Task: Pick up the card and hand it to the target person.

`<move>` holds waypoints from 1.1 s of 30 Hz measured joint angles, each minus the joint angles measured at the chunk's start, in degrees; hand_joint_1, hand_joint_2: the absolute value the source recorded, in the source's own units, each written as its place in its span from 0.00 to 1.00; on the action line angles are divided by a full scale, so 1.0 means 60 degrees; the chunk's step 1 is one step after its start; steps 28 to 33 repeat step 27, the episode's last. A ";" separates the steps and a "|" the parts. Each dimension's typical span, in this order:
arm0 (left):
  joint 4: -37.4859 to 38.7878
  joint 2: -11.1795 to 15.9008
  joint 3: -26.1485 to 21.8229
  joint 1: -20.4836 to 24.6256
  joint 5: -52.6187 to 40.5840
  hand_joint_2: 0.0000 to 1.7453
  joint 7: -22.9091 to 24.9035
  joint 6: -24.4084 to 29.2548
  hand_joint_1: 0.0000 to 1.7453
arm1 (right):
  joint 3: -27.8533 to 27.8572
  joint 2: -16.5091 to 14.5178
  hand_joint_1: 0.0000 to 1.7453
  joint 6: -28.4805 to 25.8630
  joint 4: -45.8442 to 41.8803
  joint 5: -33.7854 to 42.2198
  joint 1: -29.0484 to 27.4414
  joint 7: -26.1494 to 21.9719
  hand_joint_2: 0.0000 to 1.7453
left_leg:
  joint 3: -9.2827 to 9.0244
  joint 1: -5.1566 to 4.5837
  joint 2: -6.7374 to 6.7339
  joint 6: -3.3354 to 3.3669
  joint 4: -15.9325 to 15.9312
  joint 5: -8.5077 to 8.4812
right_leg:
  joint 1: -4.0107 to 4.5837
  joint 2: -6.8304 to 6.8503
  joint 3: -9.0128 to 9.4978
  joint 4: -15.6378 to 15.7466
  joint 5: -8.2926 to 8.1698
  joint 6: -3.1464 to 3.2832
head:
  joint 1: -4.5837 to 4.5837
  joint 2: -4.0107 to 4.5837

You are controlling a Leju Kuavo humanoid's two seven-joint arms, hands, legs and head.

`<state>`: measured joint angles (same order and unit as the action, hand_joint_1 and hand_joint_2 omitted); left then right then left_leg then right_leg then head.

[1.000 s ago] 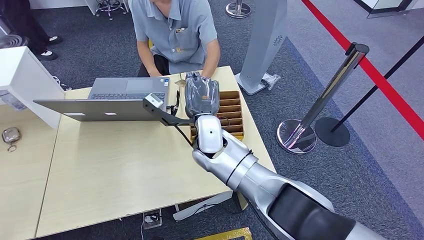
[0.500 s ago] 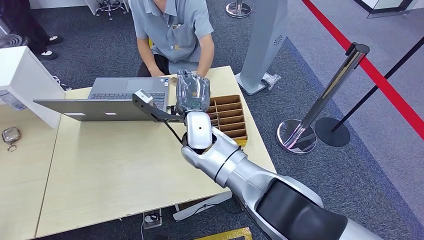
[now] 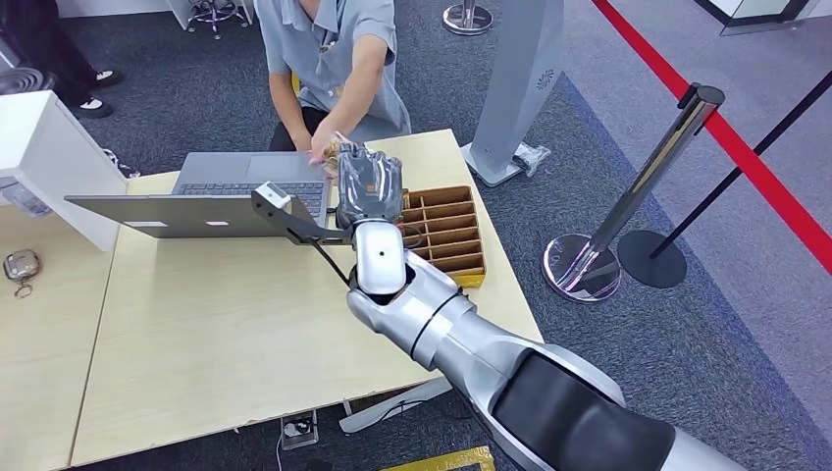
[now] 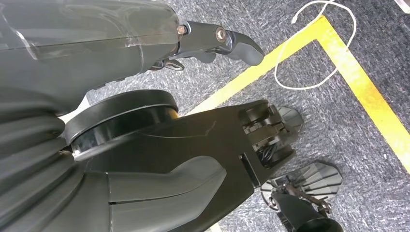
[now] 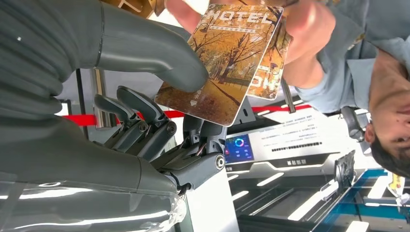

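One pale wooden tabletop (image 3: 216,324) carries everything near its far edge: an open grey laptop (image 3: 211,191) left of my arm, and a brown cardboard divider box (image 3: 446,231) by the far right corner. A person in a grey shirt (image 3: 338,59) sits behind that far edge. My right hand (image 3: 368,186) reaches over the far edge between laptop and box, thumb and fingers (image 5: 145,116) pinching an autumn-tree printed hotel card (image 5: 225,63). The person's hand (image 5: 300,34) grips the card's other end. My left hand (image 4: 217,41) hangs over grey carpet, fingers nearly straight, holding nothing.
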<state>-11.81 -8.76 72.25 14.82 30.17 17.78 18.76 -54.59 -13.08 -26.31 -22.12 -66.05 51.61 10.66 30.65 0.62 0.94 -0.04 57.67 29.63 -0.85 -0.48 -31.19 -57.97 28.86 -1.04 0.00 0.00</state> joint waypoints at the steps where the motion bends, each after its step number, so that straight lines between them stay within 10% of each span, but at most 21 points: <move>1: 0.0001 -0.0001 0.0006 0.0001 -0.0015 1.00 0.0006 -0.0009 0.00 | 0.0028 0.0001 0.75 -0.0030 -0.0007 0.0032 -0.0016 -0.0001 1.00 | 0.0000 0.0001 -0.0001 0.0000 0.0000 -0.0001 | 0.0001 0.0001 0.0001 0.0001 -0.0002 0.0001 | 0.0000 0.0000; 4: 0.0000 0.0000 -0.0021 0.0001 -0.0069 1.00 -0.0002 -0.0021 0.00 | 0.0258 -0.0018 0.07 -0.0162 -0.0060 0.0354 -0.0122 -0.0153 1.00 | -0.0001 0.0002 0.0000 0.0000 0.0000 -0.0002 | 0.0003 0.0002 0.0002 0.0002 -0.0002 0.0002 | 0.0000 0.0000; 5: 0.0000 0.0003 -0.0042 -0.0004 -0.0086 1.00 -0.0012 -0.0019 0.00 | 0.0366 -0.0023 0.01 -0.0229 -0.0098 0.0516 -0.0175 -0.0250 1.00 | -0.0001 0.0002 -0.0001 0.0000 0.0000 -0.0001 | 0.0003 0.0001 0.0002 0.0002 -0.0002 0.0002 | 0.0000 0.0000; 17: -0.0016 0.0135 -0.0639 -0.0232 -0.0165 1.00 -0.0307 0.0173 0.00 | 0.2034 -0.0235 0.00 -0.0633 -0.2029 0.4619 -0.1594 -0.2641 1.00 | -0.0014 0.0007 -0.0010 -0.0002 -0.0015 -0.0002 | 0.0008 -0.0004 0.0014 0.0018 -0.0006 0.0005 | 0.0000 0.0000; 24: -0.0036 0.0283 -0.1400 -0.0437 0.0064 1.00 -0.0554 0.0448 0.00 | 0.2423 0.0071 0.00 -0.0560 -0.4222 1.0661 -0.3626 -0.4034 1.00 | -0.0025 0.0015 0.0013 -0.0002 -0.0028 -0.0001 | 0.0016 0.0018 0.0037 0.0036 -0.0001 0.0005 | 0.0000 0.0000; 33: -0.0035 0.0293 -0.1417 -0.0431 0.0009 1.00 -0.0553 0.0407 0.00 | 0.2009 0.0273 0.00 -0.0903 -0.4231 1.0736 -0.3713 -0.4147 1.00 | -0.0018 0.0013 0.0028 0.0000 -0.0021 -0.0002 | 0.0014 0.0033 0.0034 0.0029 0.0004 0.0005 | 0.0000 0.0000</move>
